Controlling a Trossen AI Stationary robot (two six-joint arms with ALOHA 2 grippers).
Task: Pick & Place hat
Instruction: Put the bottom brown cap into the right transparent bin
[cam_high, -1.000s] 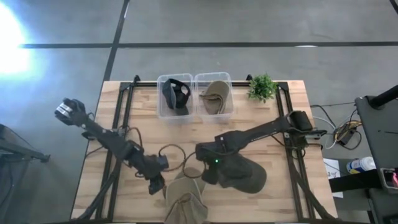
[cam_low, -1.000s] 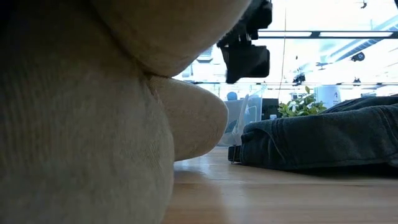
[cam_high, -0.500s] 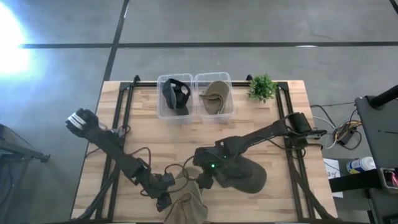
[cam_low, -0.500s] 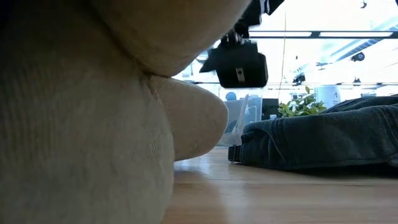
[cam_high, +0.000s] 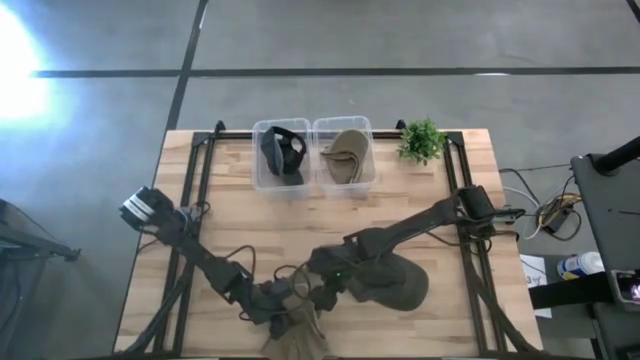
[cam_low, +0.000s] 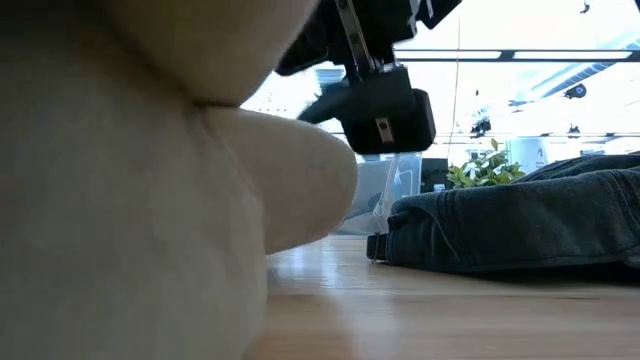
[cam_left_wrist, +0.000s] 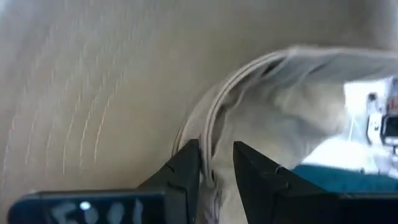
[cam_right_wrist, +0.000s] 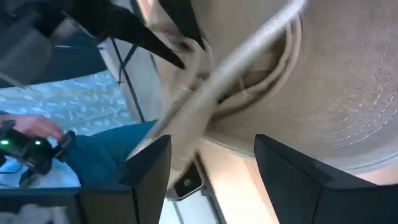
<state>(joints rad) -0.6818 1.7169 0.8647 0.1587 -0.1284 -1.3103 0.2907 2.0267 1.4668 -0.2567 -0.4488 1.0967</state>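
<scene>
A beige hat (cam_high: 297, 330) lies at the table's near edge and fills the low view's left side (cam_low: 120, 200). My left gripper (cam_high: 288, 304) has come in from the left and is part open around the hat's rim (cam_left_wrist: 216, 165). My right gripper (cam_high: 325, 284) hovers at the hat's right side. It is open, and the hat's rim (cam_right_wrist: 249, 50) runs across in front of its fingers (cam_right_wrist: 211, 162). A dark green hat (cam_high: 395, 285) rests flat on the table beside it, to the right. My left gripper has the beige hat's stitched rim edge (cam_left_wrist: 208, 134) between its two fingers, which stand close together with the folded cloth between them. The hat's body rests on the table. Whether my right gripper touches the hat, I cannot tell.
Two clear bins stand at the far edge: one (cam_high: 280, 155) holds a dark hat, the other (cam_high: 345, 152) a beige hat. A small plant (cam_high: 421, 140) stands to their right. A person's hand (cam_right_wrist: 31, 127) with a controller shows beyond the table.
My left gripper has moved toward the table's right and near edges and reached the beige hat's rim. My right gripper has moved slightly left and toward the near edge, closer to the same hat. The beige hat has bunched up and shifted a little.
</scene>
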